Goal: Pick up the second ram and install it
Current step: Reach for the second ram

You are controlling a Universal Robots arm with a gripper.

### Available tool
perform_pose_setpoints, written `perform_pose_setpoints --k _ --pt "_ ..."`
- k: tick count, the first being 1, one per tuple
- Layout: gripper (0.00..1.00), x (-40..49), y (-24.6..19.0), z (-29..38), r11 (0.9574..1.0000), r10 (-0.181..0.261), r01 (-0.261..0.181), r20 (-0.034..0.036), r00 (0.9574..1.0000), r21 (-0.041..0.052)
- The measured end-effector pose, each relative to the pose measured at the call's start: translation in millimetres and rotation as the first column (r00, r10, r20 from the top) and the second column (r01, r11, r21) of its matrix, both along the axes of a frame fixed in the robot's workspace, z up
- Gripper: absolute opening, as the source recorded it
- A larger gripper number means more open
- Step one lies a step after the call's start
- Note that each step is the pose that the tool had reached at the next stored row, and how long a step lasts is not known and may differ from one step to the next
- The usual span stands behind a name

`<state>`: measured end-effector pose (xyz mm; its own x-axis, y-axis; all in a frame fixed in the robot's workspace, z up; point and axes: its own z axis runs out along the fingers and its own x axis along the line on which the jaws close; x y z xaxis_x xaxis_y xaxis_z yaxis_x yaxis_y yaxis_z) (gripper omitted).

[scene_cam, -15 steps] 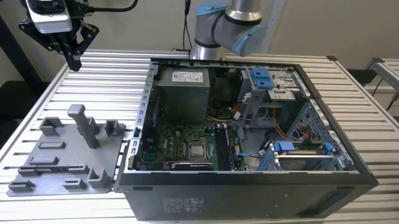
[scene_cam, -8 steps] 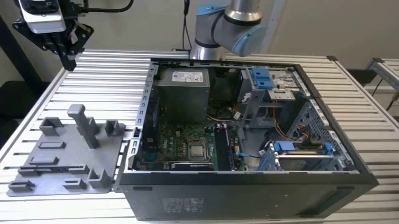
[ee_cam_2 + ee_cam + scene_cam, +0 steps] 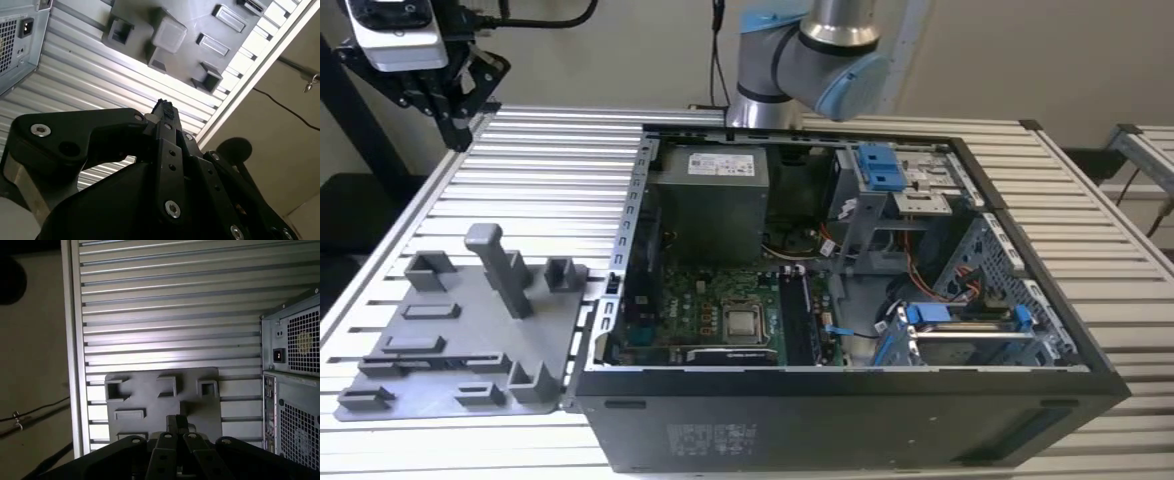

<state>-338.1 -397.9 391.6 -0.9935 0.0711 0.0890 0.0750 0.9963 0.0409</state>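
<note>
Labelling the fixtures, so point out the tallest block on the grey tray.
The slim upright post near the middle of the grey tray. It towers over the low squat blocks around it.

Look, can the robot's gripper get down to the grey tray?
Probably yes. In the first wrist view the gripper hangs in open air, pointed at the grey tray, and nothing lies between them.
</note>
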Motion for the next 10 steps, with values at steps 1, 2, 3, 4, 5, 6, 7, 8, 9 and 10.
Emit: perform_pose_setpoints --k 1,2,3,4,5,6,7,8,9,10 --pt "0.11 -1.0 0.0 0.0 1.0000 0.000 0.000 -0.0014 1.0000 0.0000" --pt "0.11 -2.2 0.0 0.0 1.0000 0.000 0.000 -0.0028 1.0000 -0.0001" --pt "0.11 -3.5 0.0 -0.1 1.0000 0.000 0.000 -0.0037 1.0000 0.0000" --pt "0.11 -5.1 0.0 -0.1 1.0000 0.000 0.000 -0.0047 1.0000 0.0000" --pt "0.11 -6.8 0.0 -0.1 1.0000 0.000 0.000 -0.0055 1.0000 0.0000" --pt "0.11 -8.6 0.0 -0.1 1.0000 0.000 0.000 -0.0061 1.0000 0.0000" --pt "0.11 -10.7 0.0 -0.1 1.0000 0.000 0.000 -0.0068 1.0000 0.0000" --pt "0.11 -12.9 0.0 -0.1 1.0000 0.000 0.000 -0.0073 1.0000 0.0000" --pt "0.11 -15.4 0.0 -0.1 1.0000 0.000 0.000 -0.0077 1.0000 0.0000" --pt "0.11 -18.1 0.0 -0.1 1.0000 0.000 0.000 -0.0081 1.0000 0.0000"
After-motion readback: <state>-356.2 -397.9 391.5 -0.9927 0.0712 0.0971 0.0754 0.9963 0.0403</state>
